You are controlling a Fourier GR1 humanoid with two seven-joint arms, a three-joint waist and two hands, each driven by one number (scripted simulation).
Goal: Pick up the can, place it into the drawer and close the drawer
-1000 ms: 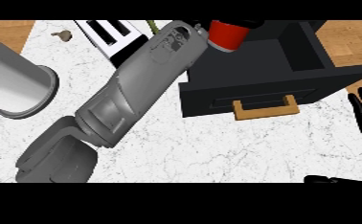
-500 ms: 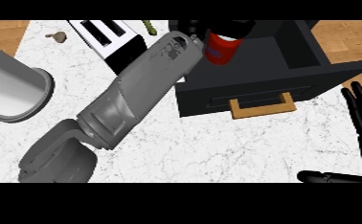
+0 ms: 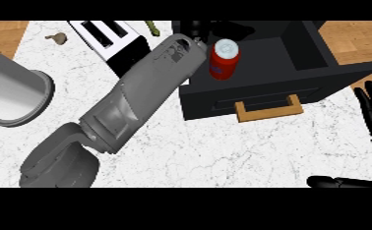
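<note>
Red cylindrical can with a pale lid (image 3: 224, 59) stands upright inside the open black drawer (image 3: 305, 42), near its left wall — label unreadable. Left hand (image 3: 196, 27) sits just above it at the drawer's back, mostly hidden; cannot tell its fingers. Right hand (image 3: 363, 103) rests open at the right edge, fingers straight. Wooden drawer handle (image 3: 269, 112) juts over white marble counter (image 3: 218, 155); open room below.

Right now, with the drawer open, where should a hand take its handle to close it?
On the wooden handle, at its front bar, coming from the counter side in front of the black drawer. The bar juts forward, centred on the face, so pushing there should slide it shut.
</note>
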